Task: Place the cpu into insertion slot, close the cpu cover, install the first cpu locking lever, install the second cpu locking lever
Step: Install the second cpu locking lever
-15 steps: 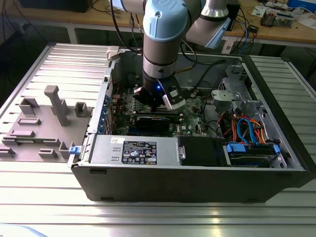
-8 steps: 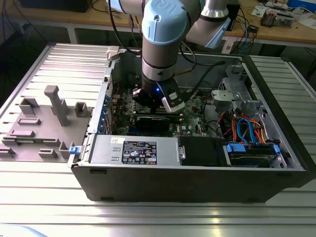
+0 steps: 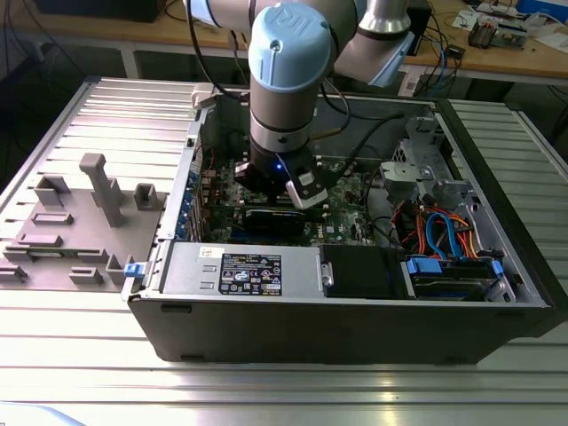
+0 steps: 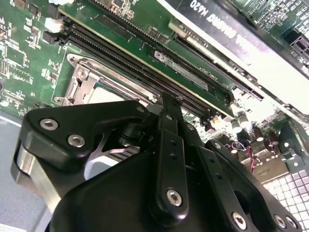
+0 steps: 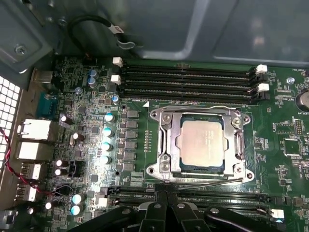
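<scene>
The cpu lies flat in the insertion slot, its silver-grey top showing through the window of the cpu cover. The cover lies down flat over it. One thin locking lever runs along the side by the memory slots. The other lever runs along the opposite side, slightly slanted. My gripper is shut, its tips right at this second lever's end, with nothing seen between them. The second wrist view has the gripper just beside the socket frame. In the exterior view the arm reaches down into the open case.
Long black memory slots flank the socket on both sides. A black expansion card stands close by. Capacitors and rear ports line one side. The case wall rises behind. Grey fixtures stand at the exterior view's left.
</scene>
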Tool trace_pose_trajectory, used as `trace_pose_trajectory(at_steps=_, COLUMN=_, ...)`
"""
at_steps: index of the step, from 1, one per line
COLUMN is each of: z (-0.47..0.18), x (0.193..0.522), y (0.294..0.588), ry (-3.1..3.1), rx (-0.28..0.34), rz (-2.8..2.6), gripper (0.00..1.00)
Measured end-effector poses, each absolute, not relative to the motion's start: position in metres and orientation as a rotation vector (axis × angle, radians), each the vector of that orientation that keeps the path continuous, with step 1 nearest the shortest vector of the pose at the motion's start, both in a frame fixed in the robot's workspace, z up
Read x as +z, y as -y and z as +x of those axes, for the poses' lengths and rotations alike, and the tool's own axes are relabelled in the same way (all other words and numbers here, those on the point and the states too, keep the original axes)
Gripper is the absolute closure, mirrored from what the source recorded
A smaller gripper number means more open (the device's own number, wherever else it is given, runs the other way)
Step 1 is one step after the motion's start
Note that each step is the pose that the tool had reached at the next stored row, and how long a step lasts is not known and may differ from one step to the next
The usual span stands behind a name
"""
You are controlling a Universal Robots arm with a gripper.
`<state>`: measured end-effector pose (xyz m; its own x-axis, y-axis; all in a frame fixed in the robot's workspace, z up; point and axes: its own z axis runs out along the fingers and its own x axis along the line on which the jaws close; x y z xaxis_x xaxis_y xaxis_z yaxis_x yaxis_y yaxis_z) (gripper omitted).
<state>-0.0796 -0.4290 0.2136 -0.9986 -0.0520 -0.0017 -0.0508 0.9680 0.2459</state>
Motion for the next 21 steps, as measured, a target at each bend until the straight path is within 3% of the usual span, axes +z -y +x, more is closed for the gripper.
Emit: trace_pose_trajectory(at_steps=21, z=-0.087, x=0.201, y=0.432, ry=3.095, rx=-0.522, rz=0.069, gripper=0.89)
